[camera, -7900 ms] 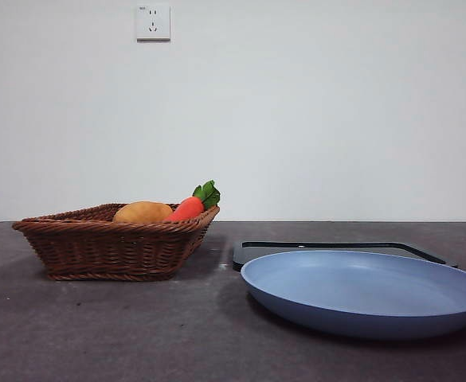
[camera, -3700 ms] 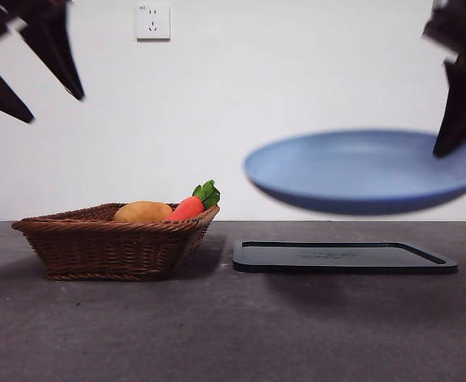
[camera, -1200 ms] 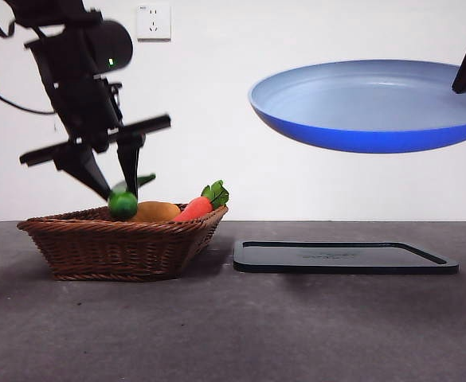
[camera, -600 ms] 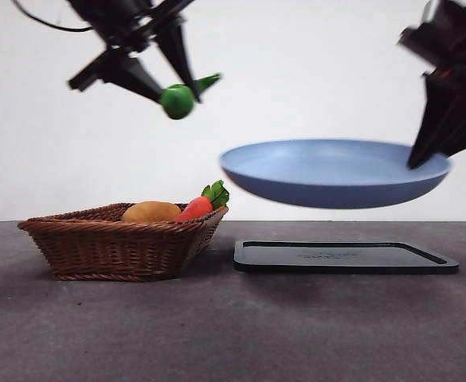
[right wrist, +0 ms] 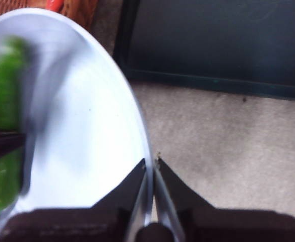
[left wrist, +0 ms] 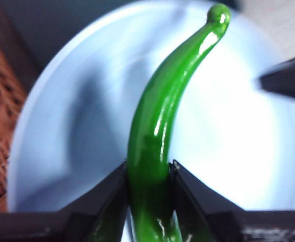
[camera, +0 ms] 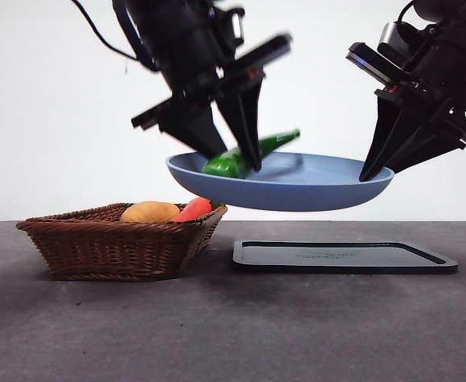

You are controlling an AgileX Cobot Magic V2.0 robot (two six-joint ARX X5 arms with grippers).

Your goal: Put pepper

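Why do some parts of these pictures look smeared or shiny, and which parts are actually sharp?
Front view: the woven brown basket and flat black tray are sharp; the left gripper is slightly smeared. Left wrist view: white glare streaks run along the glossy green pepper, with its soft shadow on the round blue plate. Right wrist view: the pepper is a green blur, while the right gripper looks crisp.

pepper [camera: 244, 156] | glossy green, curved tip | tilted, over blue plate [camera: 312, 195]
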